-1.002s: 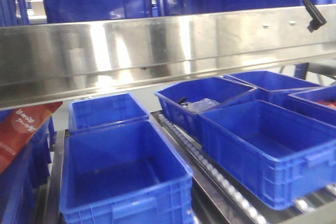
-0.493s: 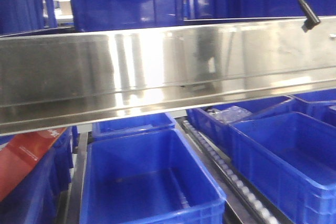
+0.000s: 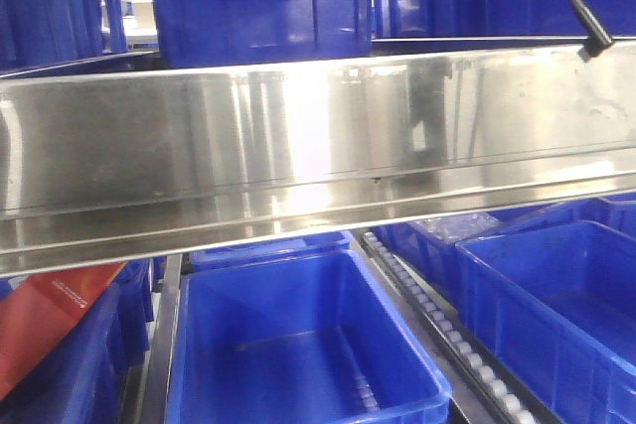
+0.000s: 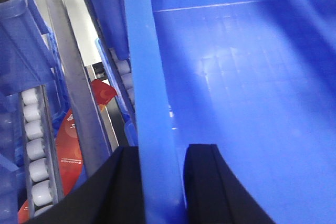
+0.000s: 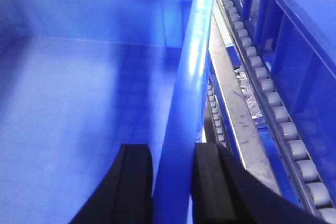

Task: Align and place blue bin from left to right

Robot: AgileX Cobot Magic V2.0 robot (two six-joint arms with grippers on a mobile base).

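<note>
The blue bin (image 3: 298, 354) is held up above the steel beam, with only its underside showing at the top edge of the front view. In the left wrist view my left gripper (image 4: 163, 182) straddles the left wall of the blue bin (image 4: 236, 77), its black fingers (image 4: 126, 182) pressed against both sides of the rim. My right gripper (image 5: 173, 182) is shut the same way over the right wall of the blue bin (image 5: 79, 103). Neither gripper shows in the front view.
A wide steel shelf beam (image 3: 298, 146) crosses below the bin, with more blue crates (image 3: 258, 7) on top. A roller track (image 3: 437, 325) and another blue crate (image 3: 556, 295) lie to the right. A red carton (image 3: 55, 320) leans at the left. A black cable (image 3: 586, 17) hangs top right.
In the front view the steel beam has slid lower and levelled out. The bins below have grown larger and shifted right, and the right-hand bins are now partly hidden behind the beam.
</note>
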